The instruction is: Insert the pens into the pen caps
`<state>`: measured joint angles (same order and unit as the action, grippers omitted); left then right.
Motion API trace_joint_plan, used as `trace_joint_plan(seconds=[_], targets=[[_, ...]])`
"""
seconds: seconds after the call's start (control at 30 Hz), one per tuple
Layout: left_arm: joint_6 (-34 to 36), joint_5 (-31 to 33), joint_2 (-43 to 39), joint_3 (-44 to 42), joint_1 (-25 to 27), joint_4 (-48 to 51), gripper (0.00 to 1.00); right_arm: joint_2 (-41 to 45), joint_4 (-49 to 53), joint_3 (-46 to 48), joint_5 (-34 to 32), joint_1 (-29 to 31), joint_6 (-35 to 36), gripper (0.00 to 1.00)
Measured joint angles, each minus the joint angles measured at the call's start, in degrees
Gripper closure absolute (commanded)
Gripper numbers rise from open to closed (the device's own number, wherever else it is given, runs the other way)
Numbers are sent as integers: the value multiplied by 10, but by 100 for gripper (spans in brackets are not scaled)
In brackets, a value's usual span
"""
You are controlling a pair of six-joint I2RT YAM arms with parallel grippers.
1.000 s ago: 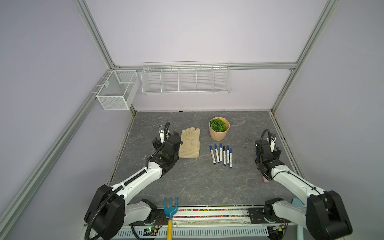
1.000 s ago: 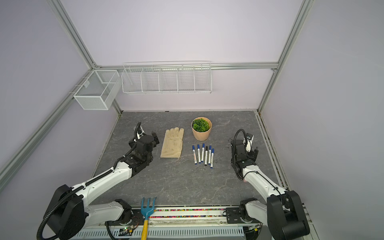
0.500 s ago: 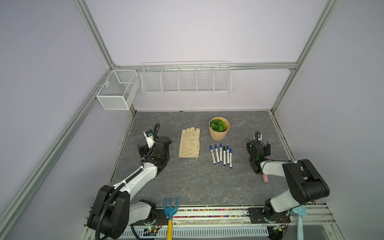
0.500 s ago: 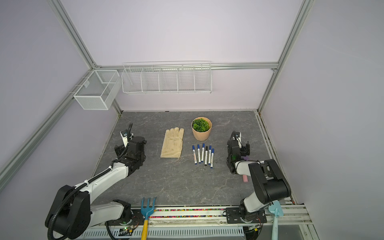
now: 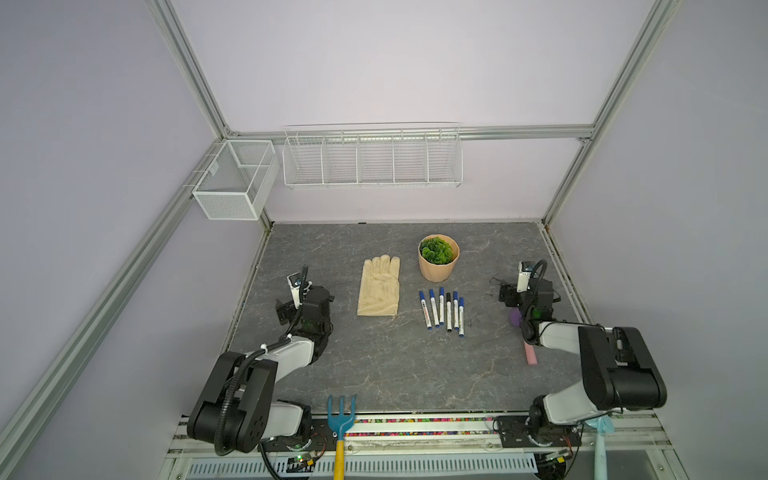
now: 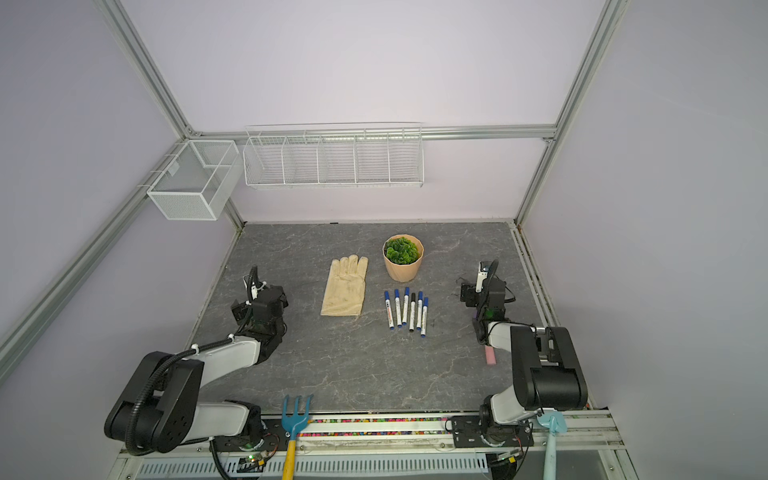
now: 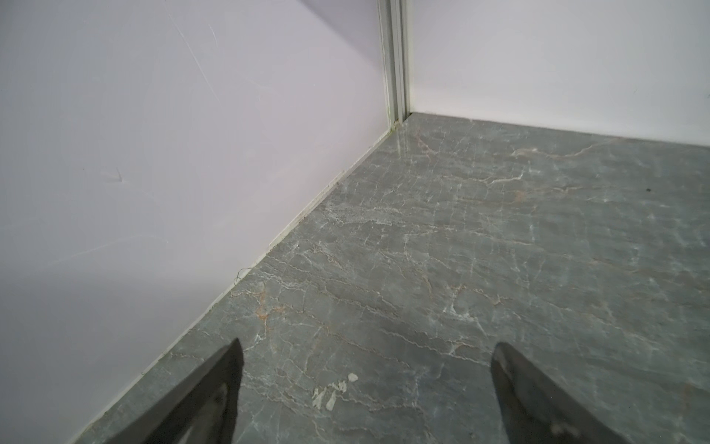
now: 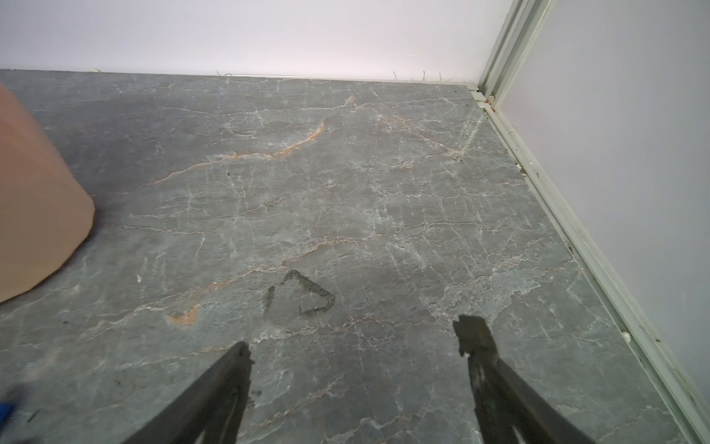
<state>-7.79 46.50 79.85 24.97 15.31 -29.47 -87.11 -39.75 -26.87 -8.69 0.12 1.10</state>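
You are working over a grey marbled tabletop, and both tools are sitting out at its sides, well apart from the task's things. The left tool is standing wide open over bare stone near a corner, holding nothing. The right tool is likewise gaping and empty, with the side of the plant pot showing nearby.

The pens are lying in a tight row at the middle, just in front of that pot and beside the glove. The pen caps, five blue and one black, are appearing to sit on the pens' far ends, so the job is looking done.

If you are lifting a pen, I am judging it light, stiff and smooth, and apt to roll, so you would be pinching it across mid-barrel. Its neighbours are lying so close that a jaw may be nudging them.

The right wrist view is showing just a blue bit of a pen. Whether each cap is pushed fully home is too small to tell. A purple object is sitting half hidden under the right arm.
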Motion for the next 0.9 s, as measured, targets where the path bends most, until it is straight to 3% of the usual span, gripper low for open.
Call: trace_joint_plan(seconds=[0.37, 0.47, 0.6, 0.9], targets=[[56, -160, 9, 21, -26, -37, 1, -3, -81, 51, 0, 11, 3, 11], [73, -175, 11, 17, -30, -58, 1, -3, -83, 51, 0, 11, 3, 11], [73, -198, 65, -24, -65, -184, 2, -3, -85, 51, 2, 11, 3, 11], [52, -257, 88, -31, -115, -193, 0, -3, -86, 51, 12, 7, 3, 11]])
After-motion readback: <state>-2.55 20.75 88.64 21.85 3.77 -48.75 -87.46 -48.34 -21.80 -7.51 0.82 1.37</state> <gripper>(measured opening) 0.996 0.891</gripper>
